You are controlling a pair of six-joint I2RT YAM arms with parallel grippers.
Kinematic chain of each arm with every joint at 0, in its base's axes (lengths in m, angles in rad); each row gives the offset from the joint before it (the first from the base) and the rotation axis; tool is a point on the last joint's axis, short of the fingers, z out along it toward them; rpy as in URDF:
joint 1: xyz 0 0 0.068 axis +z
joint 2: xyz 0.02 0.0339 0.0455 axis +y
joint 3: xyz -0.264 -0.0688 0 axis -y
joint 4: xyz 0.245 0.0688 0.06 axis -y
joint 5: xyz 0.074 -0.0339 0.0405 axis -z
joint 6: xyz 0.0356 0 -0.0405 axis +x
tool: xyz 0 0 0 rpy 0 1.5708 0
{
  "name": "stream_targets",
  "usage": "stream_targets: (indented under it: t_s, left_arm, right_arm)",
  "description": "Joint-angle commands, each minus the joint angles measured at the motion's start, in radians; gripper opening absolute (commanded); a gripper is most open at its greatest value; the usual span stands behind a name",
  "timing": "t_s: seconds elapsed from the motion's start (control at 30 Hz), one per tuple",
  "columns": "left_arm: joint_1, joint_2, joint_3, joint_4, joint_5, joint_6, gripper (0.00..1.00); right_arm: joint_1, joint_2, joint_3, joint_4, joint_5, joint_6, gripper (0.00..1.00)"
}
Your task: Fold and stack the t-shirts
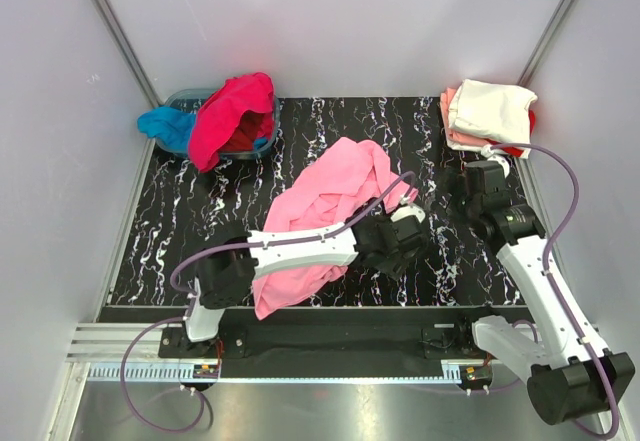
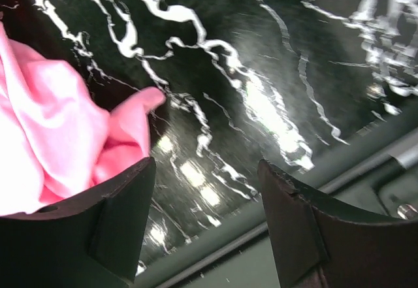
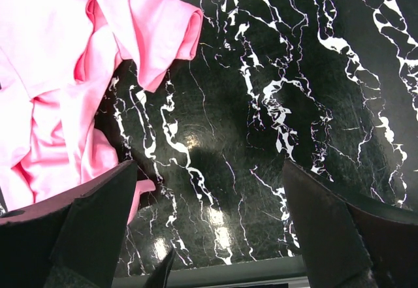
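A crumpled light pink t-shirt (image 1: 325, 216) lies mid-table. It also shows at the left of the left wrist view (image 2: 52, 131) and of the right wrist view (image 3: 59, 72). My left gripper (image 1: 410, 246) (image 2: 206, 170) is open and empty, just right of the shirt's edge near the table's front. My right gripper (image 1: 478, 189) (image 3: 209, 167) is open and empty over bare table, right of the shirt. A folded stack at the back right has a cream white shirt (image 1: 492, 111) on a salmon one (image 1: 447, 121) and a red one (image 1: 522, 147). A hot pink shirt (image 1: 232, 113) and a bright blue shirt (image 1: 165, 126) hang over the basin.
The grey-blue basin (image 1: 262, 143) stands at the back left of the black marbled table (image 1: 190, 231). White walls close in the left, back and right. A metal rail (image 1: 330, 341) runs along the table's near edge. The left arm (image 1: 300, 246) lies across the pink shirt.
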Motion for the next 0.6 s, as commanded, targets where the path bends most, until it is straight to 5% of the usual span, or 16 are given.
stream_targets:
  t_s: [0.0,0.4,0.57]
  left_arm:
    - [0.027,0.048,0.043,-0.007,-0.033,0.025,0.70]
    - [0.055,0.190,0.106,-0.005,-0.134,0.066,0.69]
    - [0.084,0.188,0.077,0.039,-0.144,0.069,0.59]
  right_arm:
    - [-0.006,-0.033,-0.013,0.021,-0.021,0.001,1.00]
    - [-0.006,-0.050,-0.053,0.059,-0.074,-0.002,1.00]
    - [-0.006,-0.040,-0.056,0.065,-0.088,-0.006,1.00]
